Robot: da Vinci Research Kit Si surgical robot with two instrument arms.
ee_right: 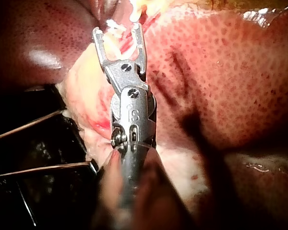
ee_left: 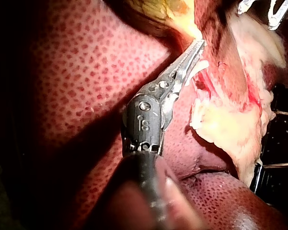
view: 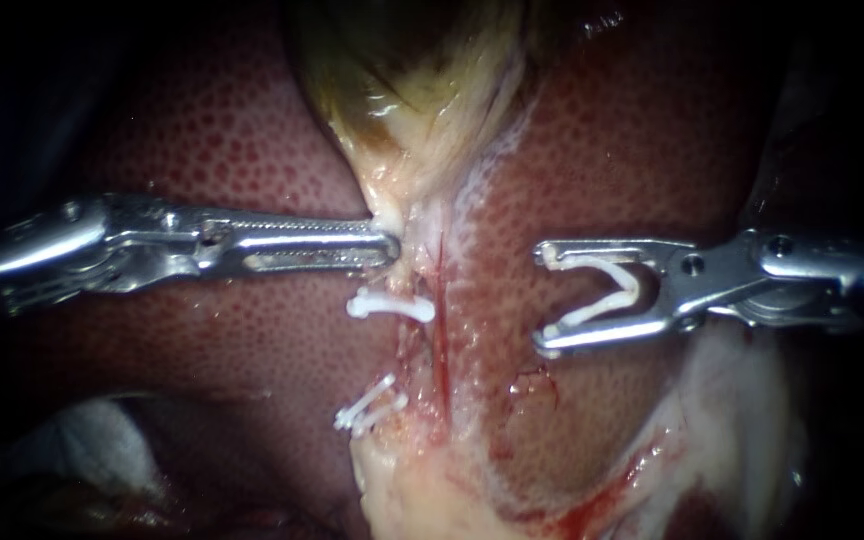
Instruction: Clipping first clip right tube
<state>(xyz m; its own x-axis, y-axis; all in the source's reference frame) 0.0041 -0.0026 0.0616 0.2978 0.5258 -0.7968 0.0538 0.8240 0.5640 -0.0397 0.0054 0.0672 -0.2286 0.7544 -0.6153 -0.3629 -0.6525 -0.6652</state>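
Right instrument [view: 549,298]: jaws spread wide, cradling an open white clip [view: 607,292], clear of tissue. Right tube [view: 440,330], a thin red strand running top to bottom in the endoscope view, lies just ahead of the jaw mouth, crosswise to it and not yet between the jaws. Left instrument [view: 392,247] is clamped on the gallbladder [view: 402,90] neck, nearer the tube but occupied. Upper set clip [view: 389,306] and lower set clip [view: 367,408] sit on the neighbouring tube.

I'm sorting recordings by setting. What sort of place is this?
Probably a surgical practice bench, not an operating room: a liver and gallbladder lie exposed, dark bench past their edge; left instrument and right instrument work them, the right holding a white clip.
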